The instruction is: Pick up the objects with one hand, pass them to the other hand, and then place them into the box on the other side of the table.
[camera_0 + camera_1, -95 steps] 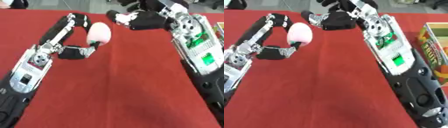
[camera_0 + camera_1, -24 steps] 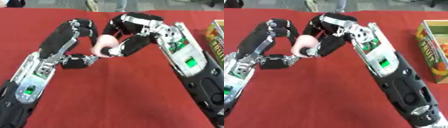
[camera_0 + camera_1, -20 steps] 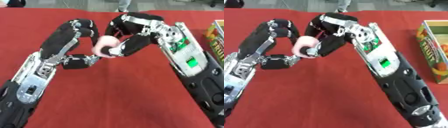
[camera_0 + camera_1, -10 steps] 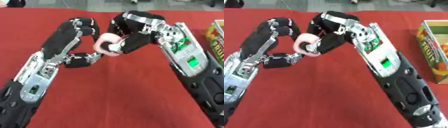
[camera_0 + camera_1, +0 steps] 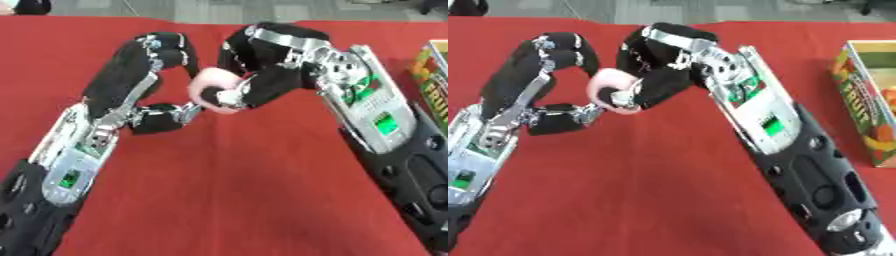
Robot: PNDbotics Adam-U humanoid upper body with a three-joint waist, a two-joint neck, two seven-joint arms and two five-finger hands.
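Since the earliest pictures the right hand [image 5: 254, 87] has swung in from the far side and met the left hand [image 5: 162, 117] over the middle of the red bench [image 5: 227, 200]. Between them sits the pink ball [image 5: 213, 82], above the cloth. Right fingers [image 5: 610, 95] curl round its lower front; the left hand touches it from below-left, its fingers in plain view, curled toward the ball. A box [image 5: 866, 100] stands well right of the ball.

1. Both eyes look down steeply from the head, close over the red surface [image 5: 219, 200].
2. They share both arms; the right eye shows more of the box [image 5: 866, 100].
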